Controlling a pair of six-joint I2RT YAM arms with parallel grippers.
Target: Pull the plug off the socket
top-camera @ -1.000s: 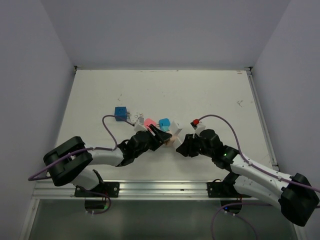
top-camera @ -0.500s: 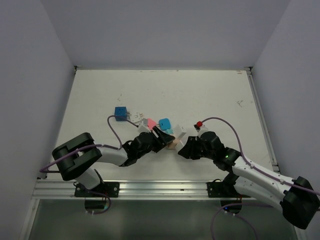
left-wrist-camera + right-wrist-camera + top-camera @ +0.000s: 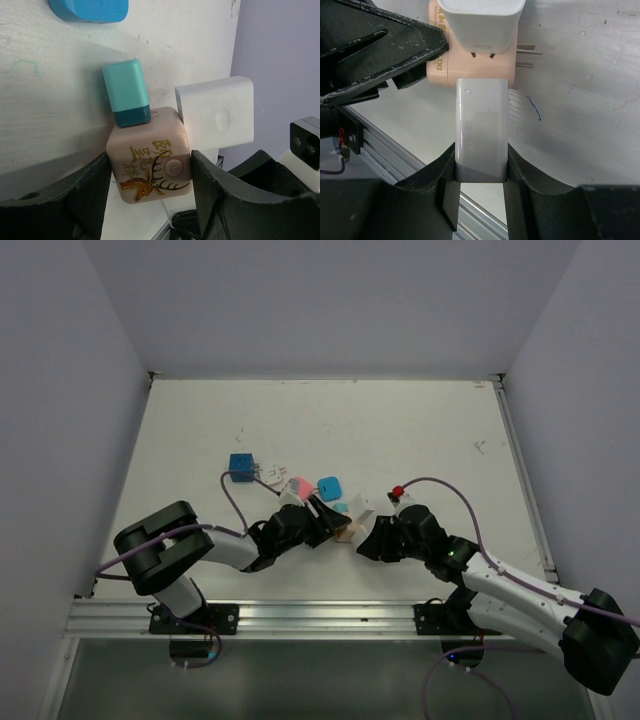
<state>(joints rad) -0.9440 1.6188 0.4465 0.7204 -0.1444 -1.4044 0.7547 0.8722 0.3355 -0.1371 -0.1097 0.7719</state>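
The socket is a beige cube with a deer print (image 3: pixel 150 167). My left gripper (image 3: pixel 150 180) is shut on its two sides just above the table. A teal plug (image 3: pixel 126 92) and a white plug (image 3: pixel 217 117) sit in the cube. In the right wrist view my right gripper (image 3: pixel 481 165) is shut on a long white plug (image 3: pixel 481 125), which is still seated in the cube (image 3: pixel 437 65). From above, the cube (image 3: pixel 346 531) lies between the left gripper (image 3: pixel 328 520) and the right gripper (image 3: pixel 366 537), near the front middle of the table.
A loose blue plug (image 3: pixel 328 485), a pink plug (image 3: pixel 298 485) and a blue block (image 3: pixel 241 467) with a small white piece lie just behind the grippers. The cube's own metal prongs (image 3: pixel 526 55) stick out sideways. The front rail (image 3: pixel 320 618) is close by.
Both grippers, with the cube and its plugs, have shifted slightly toward the near edge, away from the loose blue plug. The held white plug still sits in the cube.
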